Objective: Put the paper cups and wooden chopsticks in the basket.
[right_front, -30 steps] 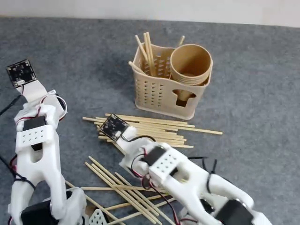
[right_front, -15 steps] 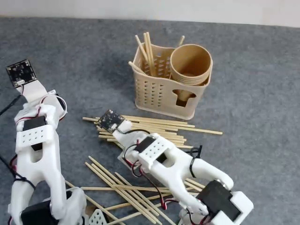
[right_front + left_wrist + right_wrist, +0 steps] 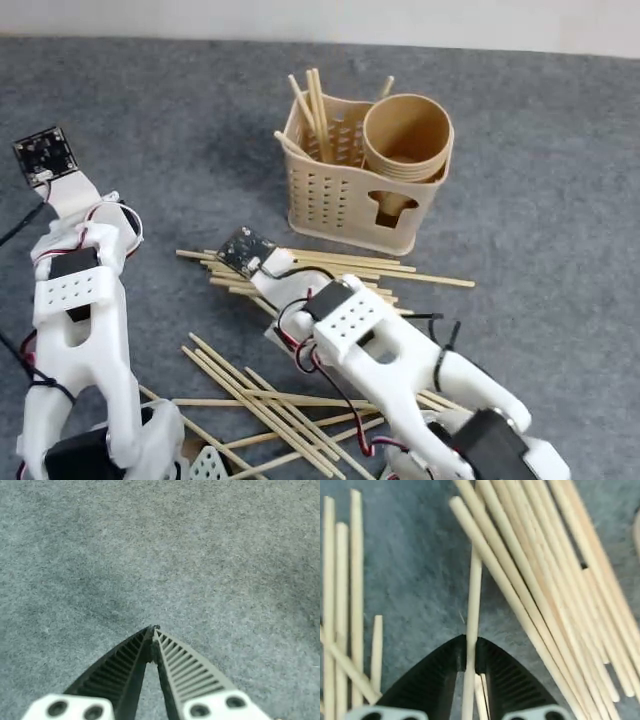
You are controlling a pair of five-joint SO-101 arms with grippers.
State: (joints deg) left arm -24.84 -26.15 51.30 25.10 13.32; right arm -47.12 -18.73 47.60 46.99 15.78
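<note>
Pinched: one chopstick (image 3: 472, 605), caught between the tips of the right gripper (image 3: 471, 641), jaws drawn in to the stick's own width and no further. Lying in line with the gripper, far end up against the nearest stick of the bundle (image 3: 545, 580), which slants across beside it. Cannot tell whether lifted or still down on the cloth (image 3: 415, 570).

From above, the same bundle (image 3: 400, 270) spread flat in front of the basket (image 3: 340, 200), with the right arm (image 3: 370, 345) reaching over its near edge. Nearer the arm bases, a second scatter of loose sticks (image 3: 250, 390), crossed over one another.

In the basket, already stowed: stacked cups (image 3: 405, 130) in one compartment, upright; a few standing sticks (image 3: 315, 105) in the other, leaning outward above the rim.

Well apart from all this, off to the side, the left gripper (image 3: 152, 630): tips pressed together, nothing between them, over bare cloth.
</note>
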